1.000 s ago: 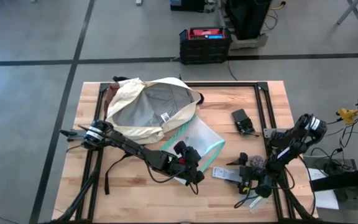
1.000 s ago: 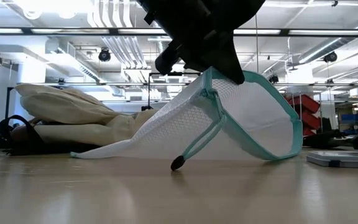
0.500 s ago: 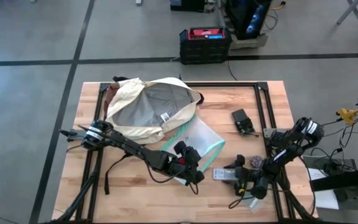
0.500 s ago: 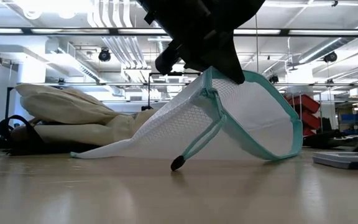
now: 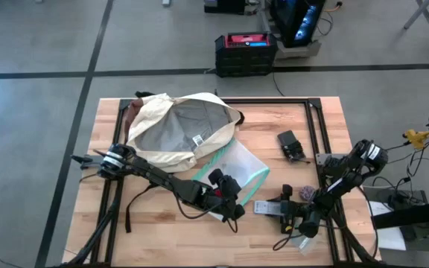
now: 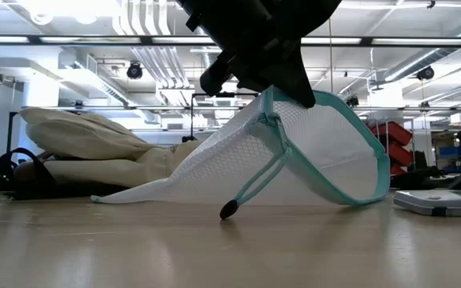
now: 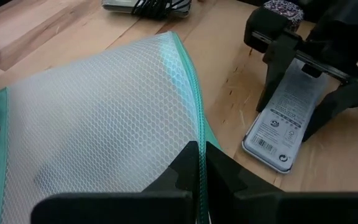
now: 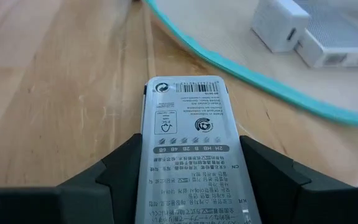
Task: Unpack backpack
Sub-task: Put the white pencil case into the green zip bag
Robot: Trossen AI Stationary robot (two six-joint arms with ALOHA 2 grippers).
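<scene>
- The left gripper (image 5: 232, 207) has its jaws pinched together on the teal edge of the clear mesh zip pouch (image 5: 237, 168), lifting that edge while the pouch's far side rests on the table (image 5: 162, 231).
- The right gripper (image 5: 284, 212) has its jaws partly spread around a flat grey pencil tin (image 8: 191, 155), printed with a barcode and hardness grades, one finger pressing each long side.
- The tin lies just beside the pouch's teal rim.
- A white charger block (image 8: 279, 25) shows through the pouch's mesh.
- The backpack (image 5: 176, 126) lies open at the table's far left, grey lining upward, touching the pouch.
</scene>
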